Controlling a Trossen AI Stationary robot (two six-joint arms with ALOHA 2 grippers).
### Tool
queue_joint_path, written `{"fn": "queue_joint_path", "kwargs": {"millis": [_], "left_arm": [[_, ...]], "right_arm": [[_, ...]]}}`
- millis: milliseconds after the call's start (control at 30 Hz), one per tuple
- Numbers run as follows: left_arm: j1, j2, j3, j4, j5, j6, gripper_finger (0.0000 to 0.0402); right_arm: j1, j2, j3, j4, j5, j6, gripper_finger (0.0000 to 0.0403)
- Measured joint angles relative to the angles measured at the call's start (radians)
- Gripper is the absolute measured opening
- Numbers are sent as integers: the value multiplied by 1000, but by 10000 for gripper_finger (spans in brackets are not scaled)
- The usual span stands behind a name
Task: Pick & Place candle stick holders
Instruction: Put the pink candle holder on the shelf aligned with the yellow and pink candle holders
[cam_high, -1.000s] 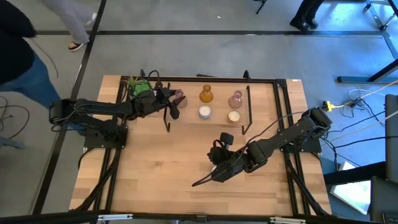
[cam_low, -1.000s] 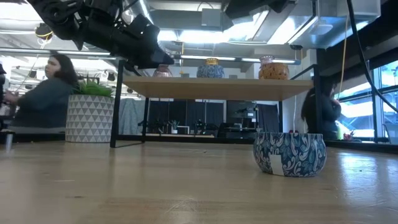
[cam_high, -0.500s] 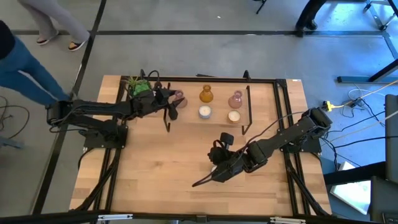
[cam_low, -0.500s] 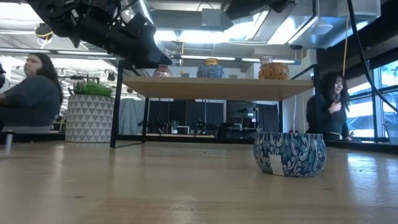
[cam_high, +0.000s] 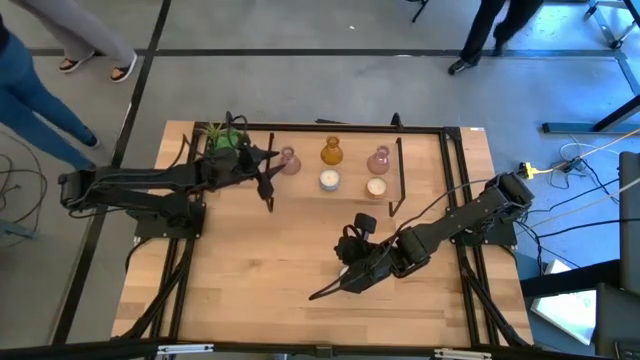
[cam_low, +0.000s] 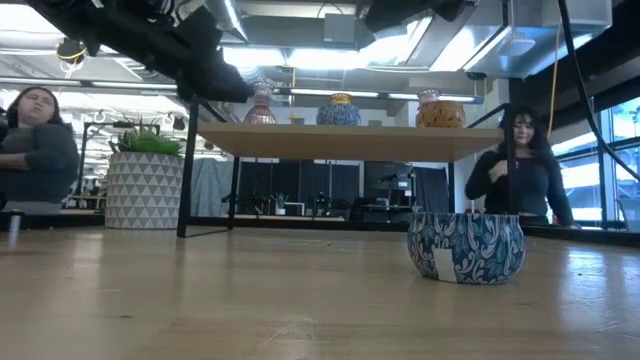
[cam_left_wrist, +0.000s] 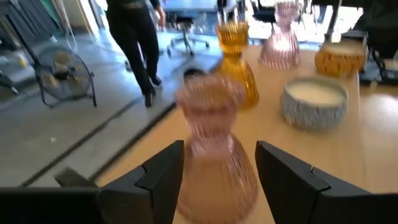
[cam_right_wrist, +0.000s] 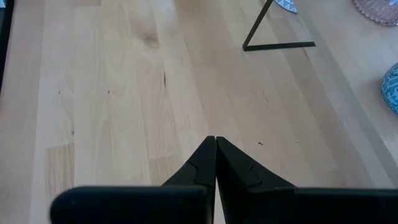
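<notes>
A pink glass holder (cam_high: 290, 160) stands upright on its round base on the raised wooden shelf (cam_low: 350, 141). My left gripper (cam_high: 270, 168) is open just left of it. In the left wrist view its fingers stand on either side of the holder (cam_left_wrist: 214, 155) without touching. An amber holder (cam_high: 332, 152), a second pink one (cam_high: 379, 158) and two cream votives (cam_high: 329, 179) (cam_high: 376, 186) also stand there. A blue-patterned round votive (cam_low: 465, 247) sits on the table. My right gripper (cam_high: 325, 291) is shut and empty, high above the table at the front middle.
A green plant in a white patterned pot (cam_high: 222, 138) stands close behind my left gripper. The shelf's thin black legs (cam_high: 270, 190) (cam_high: 396, 180) rise from the table. Bare wood (cam_right_wrist: 124, 81) lies ahead of the right gripper. People move in the room beyond.
My left gripper has drawn back toward the table's left edge, away from the pink holder. The holder stays upright on the shelf and now shows uncovered in the low view. My right arm has kept still.
</notes>
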Motion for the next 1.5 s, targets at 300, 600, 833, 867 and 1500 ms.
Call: {"fn": "queue_joint_path", "kwargs": {"millis": [300, 600, 833, 867, 1500], "left_arm": [[-18, 36, 0, -69, -1, -26, 151], [-18, 61, 1, -49, 54, -38, 42], [-66, 64, 0, -37, 95, -57, 3], [-72, 64, 0, -37, 88, -56, 2], [-36, 174, 1, 116, 67, -32, 2]], "right_arm": [[0, 0, 0, 1, 0, 3, 10], [0, 0, 0, 1, 0, 3, 10], [0, 0, 0, 0, 0, 3, 10], [0, 0, 0, 0, 0, 3, 10], [0, 0, 0, 10, 1, 3, 10]]}}
